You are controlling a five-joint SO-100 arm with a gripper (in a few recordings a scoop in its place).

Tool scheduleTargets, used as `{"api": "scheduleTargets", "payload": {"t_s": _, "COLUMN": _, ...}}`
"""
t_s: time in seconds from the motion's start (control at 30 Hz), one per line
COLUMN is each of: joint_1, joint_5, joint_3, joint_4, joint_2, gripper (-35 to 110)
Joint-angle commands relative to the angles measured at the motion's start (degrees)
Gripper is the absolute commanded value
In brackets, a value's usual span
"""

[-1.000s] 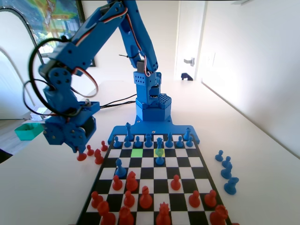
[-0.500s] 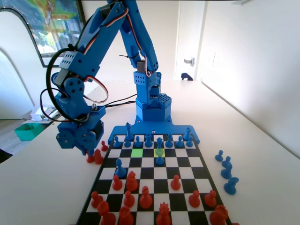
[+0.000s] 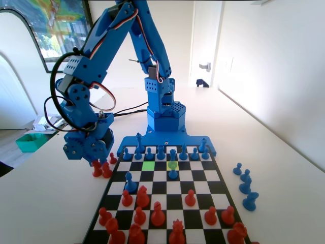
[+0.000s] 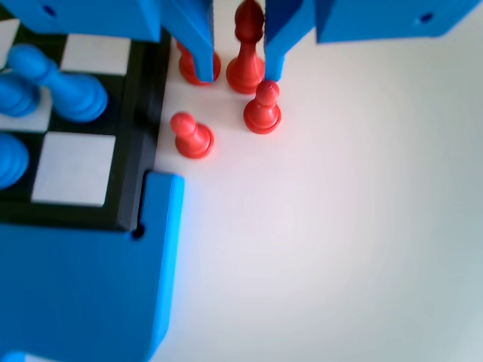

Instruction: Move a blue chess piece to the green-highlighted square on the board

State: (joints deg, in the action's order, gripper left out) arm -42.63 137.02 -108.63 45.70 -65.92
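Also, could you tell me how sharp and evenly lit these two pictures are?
Fixed view: bright daylight washes out the right wall and table, while the board stays sharp; straight edges bow a little toward the frame's rim. Wrist view: the gripper and the blue pieces at left are soft, and the white table glares pinkish around the red pawns.

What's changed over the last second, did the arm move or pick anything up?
In the fixed view the claw swung right and down toward the captured red pieces left of the board. It took hold of nothing; in the wrist view its jaws hang open around a red piece. One captured red piece shifted right; the other pieces and the green-highlighted square stayed put.
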Motion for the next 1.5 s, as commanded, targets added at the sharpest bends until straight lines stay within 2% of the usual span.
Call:
{"api": "scheduleTargets", "payload": {"t_s": 0.0, "joint_1": -1.3, "joint_5": 2.2, "joint_3": 4.8, "joint_4": 4.7, "joint_2": -2.3, "gripper": 11}}
{"api": "scheduleTargets", "payload": {"t_s": 0.53, "joint_1": 0.9, "joint_5": 3.3, "joint_3": 25.8, "joint_4": 34.9, "joint_2": -10.7, "gripper": 4}}
{"api": "scheduleTargets", "payload": {"t_s": 0.7, "joint_1": 4.7, "joint_5": -3.0, "joint_3": 24.7, "joint_4": 39.2, "joint_2": -17.1, "gripper": 4}}
{"api": "scheduleTargets", "payload": {"t_s": 0.93, "joint_1": 14.4, "joint_5": -15.4, "joint_3": 15.1, "joint_4": 38.1, "joint_2": -28.1, "gripper": 5}}
{"api": "scheduleTargets", "payload": {"t_s": 1.1, "joint_1": 20.2, "joint_5": -22.0, "joint_3": 8.3, "joint_4": 33.4, "joint_2": -32.6, "gripper": 5}}
{"api": "scheduleTargets", "payload": {"t_s": 1.47, "joint_1": 31.3, "joint_5": -29.0, "joint_3": -4.9, "joint_4": 20.3, "joint_2": -35.8, "gripper": 6}}
